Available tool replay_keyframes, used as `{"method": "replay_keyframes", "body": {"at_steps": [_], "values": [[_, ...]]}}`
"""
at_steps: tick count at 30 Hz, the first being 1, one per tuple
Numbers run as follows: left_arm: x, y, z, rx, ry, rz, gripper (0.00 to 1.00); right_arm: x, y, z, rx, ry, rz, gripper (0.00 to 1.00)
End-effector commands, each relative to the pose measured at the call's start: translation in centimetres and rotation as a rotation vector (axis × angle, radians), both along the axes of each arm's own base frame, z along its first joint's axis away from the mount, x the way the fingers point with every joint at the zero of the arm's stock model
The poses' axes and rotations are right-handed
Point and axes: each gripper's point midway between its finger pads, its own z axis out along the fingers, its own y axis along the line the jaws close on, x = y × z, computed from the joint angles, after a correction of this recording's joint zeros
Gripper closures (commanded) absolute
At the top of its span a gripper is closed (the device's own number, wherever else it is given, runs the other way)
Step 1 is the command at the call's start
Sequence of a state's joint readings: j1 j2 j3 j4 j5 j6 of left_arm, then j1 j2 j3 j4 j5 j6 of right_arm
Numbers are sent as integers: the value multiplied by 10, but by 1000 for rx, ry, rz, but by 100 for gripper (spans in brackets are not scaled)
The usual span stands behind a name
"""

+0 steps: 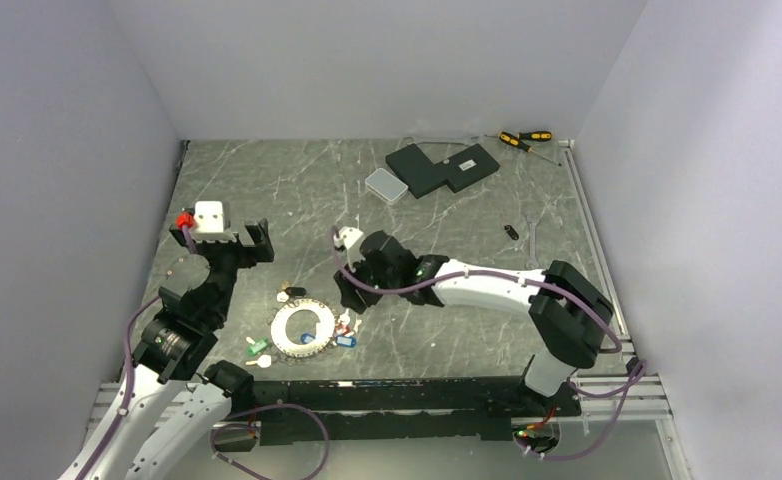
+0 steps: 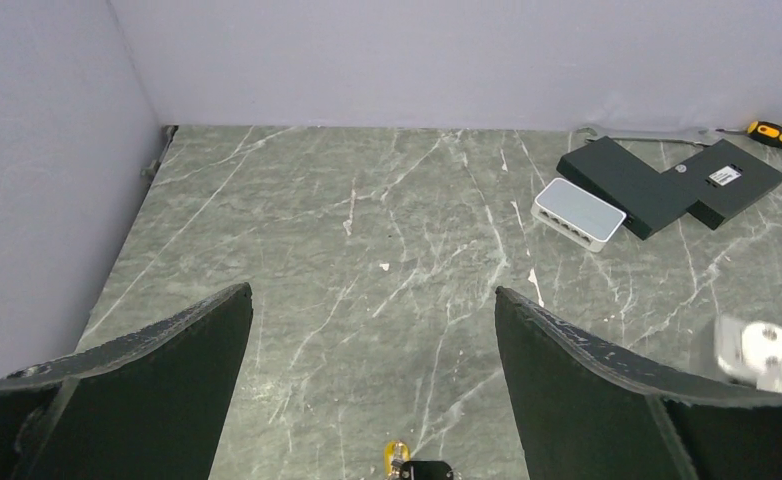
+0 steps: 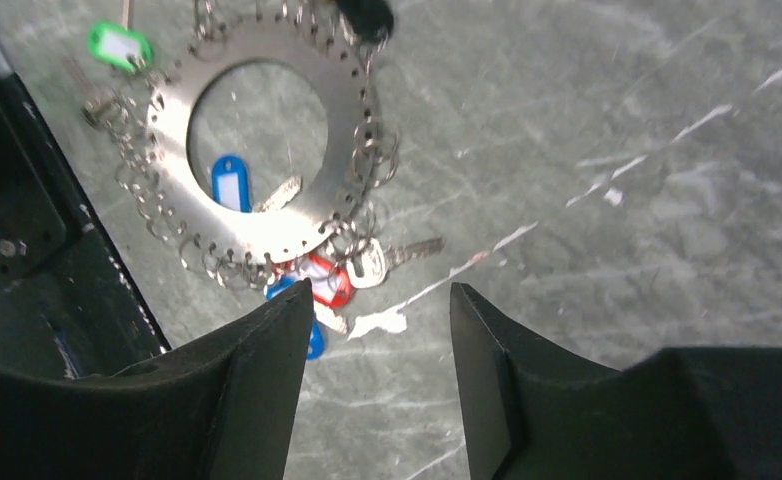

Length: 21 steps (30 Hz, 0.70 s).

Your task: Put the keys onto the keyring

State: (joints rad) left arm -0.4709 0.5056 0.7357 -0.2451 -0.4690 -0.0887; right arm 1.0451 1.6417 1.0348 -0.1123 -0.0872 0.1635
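Observation:
The silver keyring (image 1: pixel 302 329) lies flat near the table's front edge, with small wire rings round its rim; it also shows in the right wrist view (image 3: pixel 257 140). Keys with coloured tags lie around it: a green one (image 3: pixel 119 45), a blue one (image 3: pixel 230 182) inside the hole, a red one (image 3: pixel 327 280) and a white one (image 3: pixel 369 262) at the rim. My right gripper (image 3: pixel 379 300) is open and empty, just above the table beside the red and white keys. My left gripper (image 2: pixel 372 310) is open and empty, raised at the left, away from the ring (image 1: pixel 222 240).
A black L-shaped box (image 1: pixel 442 167) and a small white switch box (image 1: pixel 386 185) lie at the back. Two screwdrivers (image 1: pixel 525 138) lie at the back right. A small black piece (image 1: pixel 510 231) lies right of centre. Grey walls stand on three sides.

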Motion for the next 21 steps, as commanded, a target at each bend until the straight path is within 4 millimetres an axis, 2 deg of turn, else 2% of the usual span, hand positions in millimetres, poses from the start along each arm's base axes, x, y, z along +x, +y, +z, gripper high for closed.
{"method": "replay_keyframes", "body": {"at_steps": [1, 4, 12, 21], "values": [[1, -4, 17, -3, -55, -25, 5, -1, 29, 33, 220, 42, 158, 45], [1, -5, 16, 2, -58, -32, 5, -4, 33, 32, 242, 76, 208, 46], [-2, -7, 19, 7, -69, -52, 5, -16, 39, 13, 248, 170, 344, 49], [-3, -8, 20, 9, -78, -64, 5, 6, 42, 8, 242, 222, 318, 56]]}}
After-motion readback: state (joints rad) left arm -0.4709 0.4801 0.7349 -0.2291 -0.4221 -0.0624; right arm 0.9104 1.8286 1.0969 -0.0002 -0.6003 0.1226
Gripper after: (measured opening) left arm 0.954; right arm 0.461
